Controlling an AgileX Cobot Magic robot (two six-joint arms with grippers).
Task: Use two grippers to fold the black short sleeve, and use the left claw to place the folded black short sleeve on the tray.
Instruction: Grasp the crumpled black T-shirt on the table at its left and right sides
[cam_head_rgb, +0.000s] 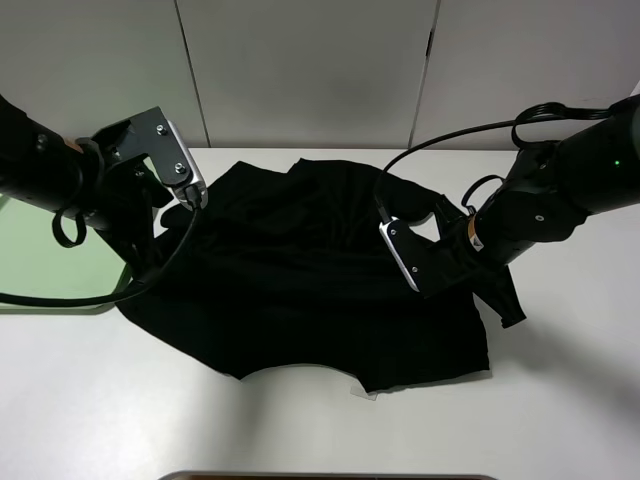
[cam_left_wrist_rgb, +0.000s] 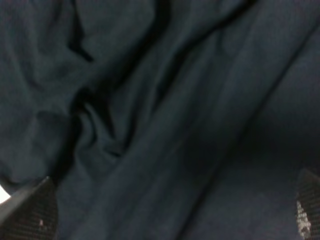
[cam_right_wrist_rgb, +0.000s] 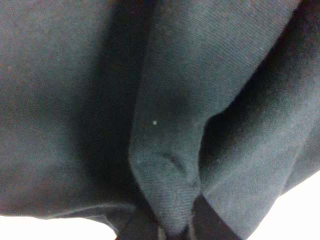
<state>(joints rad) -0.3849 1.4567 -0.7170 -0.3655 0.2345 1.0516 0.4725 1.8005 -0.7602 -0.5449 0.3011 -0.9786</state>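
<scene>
black short sleeve is on the white table, mid-table. It's spread out but rumpled, running from close to the far edge toward the near edge. Not on the tray. The green tray sits at the table's left edge. The shirt's left side comes right up to it, can't tell if they touch.

left gripper: over the shirt's left side, toward the far-left corner. The left wrist view is all dark creased cloth. The two fingertips show at opposite sides of that view, wide apart, with nothing pinched between them. Can't tell whether the tips rest on the cloth.

right gripper: on the shirt's right side, toward the table's right edge. Its fingers are drawn together on a fold of the black short sleeve, and the fold comes out between them as a rounded ridge. In the high view the cloth is bunched up around this gripper.

In the high view both sets of fingers are lost against the black cloth.

left arm comes in over the left edge, above the tray. right arm comes in over the right edge, with a cable looping toward the far edge.
</scene>
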